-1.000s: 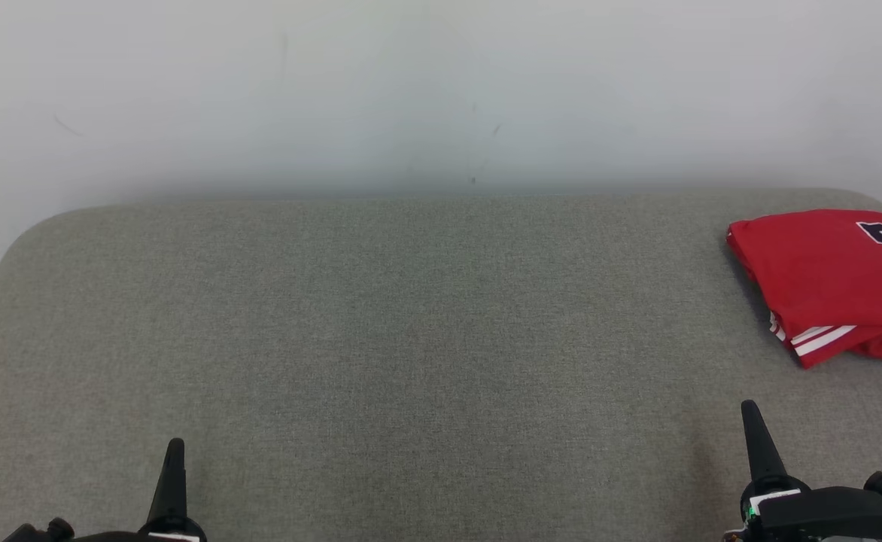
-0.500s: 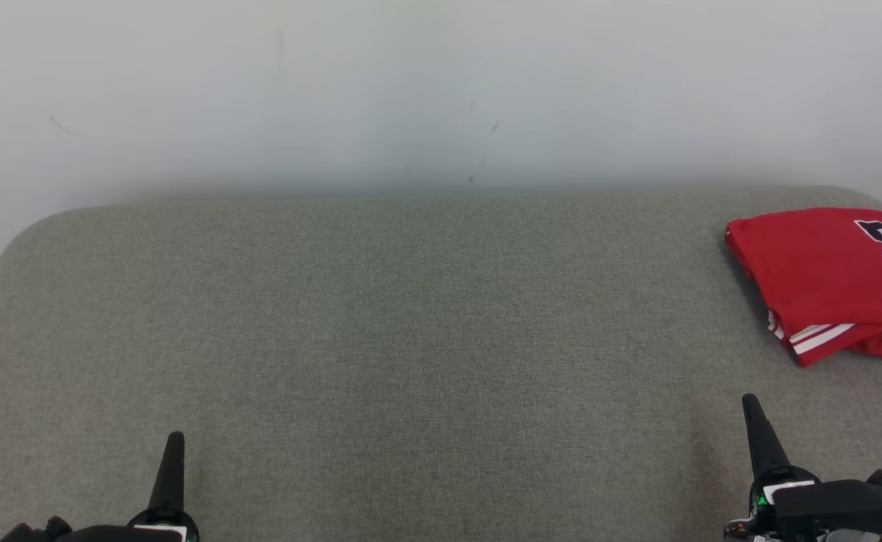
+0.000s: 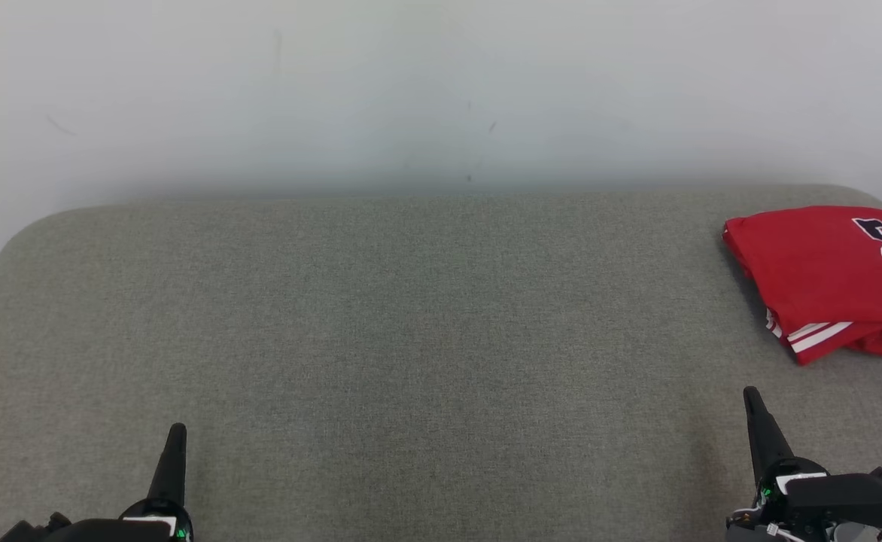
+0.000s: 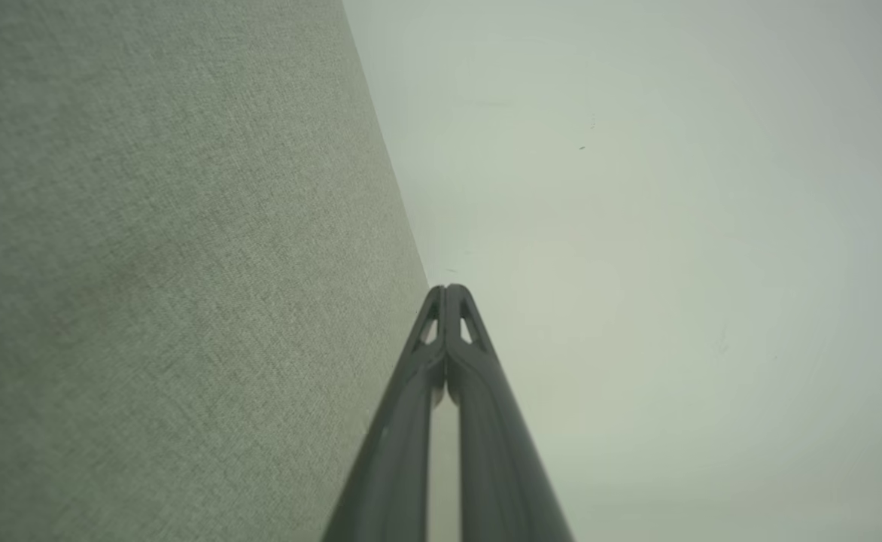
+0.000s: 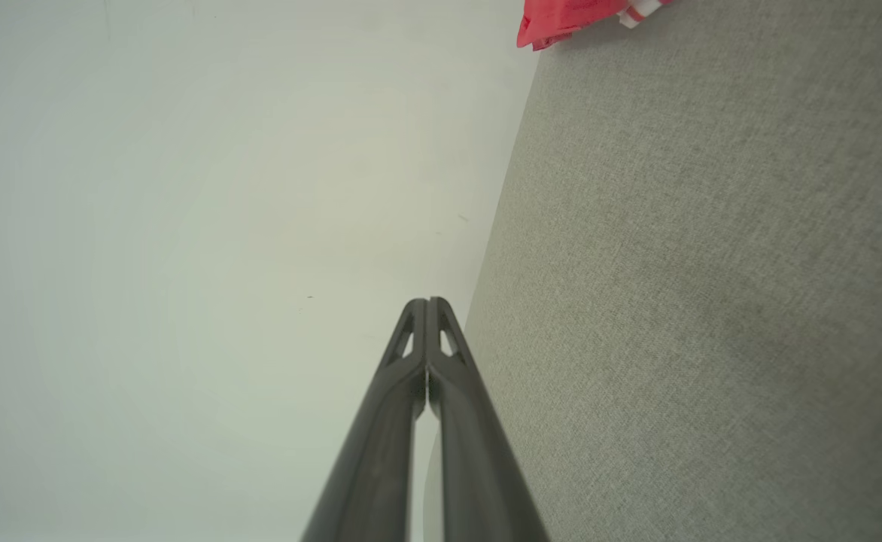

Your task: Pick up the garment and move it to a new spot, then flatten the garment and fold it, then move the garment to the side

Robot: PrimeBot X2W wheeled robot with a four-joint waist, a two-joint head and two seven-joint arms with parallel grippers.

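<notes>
Head view first: the garment (image 3: 825, 278), a red jersey with white stripes and dark lettering, is seen lying as a compact folded bundle at the far right of the grey padded surface (image 3: 411, 339), close to its back edge and partly cut off by the picture's border. A pale wall (image 3: 411, 90) is seen behind the surface. The left gripper (image 3: 176, 433) is placed low at the near left and the right gripper (image 3: 749, 395) low at the near right. Each is drawn to a single dark point, well apart from the garment, and nothing is held by either. Left wrist view: the left gripper's jaws are shown pressed together at their ends, with surface and wall beyond them, so a closed and empty state is confirmed. Right wrist view: the right gripper's jaws are likewise shown closed on nothing, and a corner of the garment (image 5: 569, 19) is caught at the top edge, far beyond them on the surface. From this layout the moving, flattening, folding and setting aside are judged to be done, since the garment is found folded and parked at the side. Little or nothing of the task is judged to be left.
</notes>
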